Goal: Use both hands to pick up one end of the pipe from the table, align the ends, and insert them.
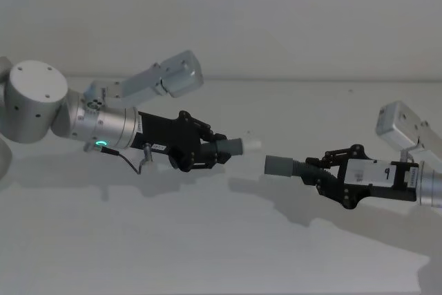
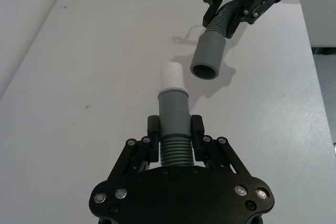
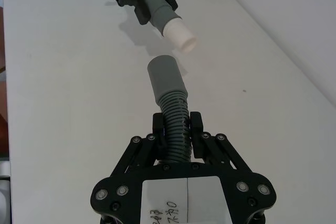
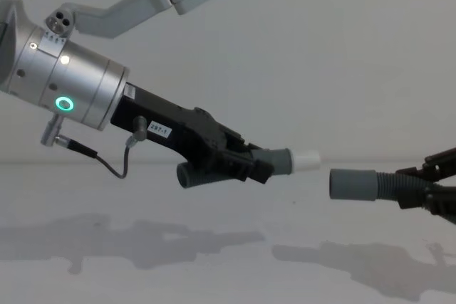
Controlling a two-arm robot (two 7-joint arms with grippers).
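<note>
Left pincer (image 1: 215,154), center-left of the head view, clamped on the ribbed body of the left hose piece (image 2: 174,140). Its smooth grey cuff (image 1: 233,146) sticks out toward frame right, with a short white tip (image 1: 253,144) at the end. Behind the pincer: a silver arm with a green ring light (image 4: 65,104) and a thin cable looping below.

Right pincer (image 1: 322,173), lower right of the head view, clamped on the ribbed body of the right hose piece (image 3: 177,124). Its grey cuff (image 1: 278,166) has an open round mouth, seen in the left wrist view, pointing toward frame left.

Both pieces are held in the air above the white surface (image 1: 207,240), shadows underneath. The white tip and the open cuff face each other across a small gap, not touching, tip slightly higher in the chest view. Nothing lies between them.
</note>
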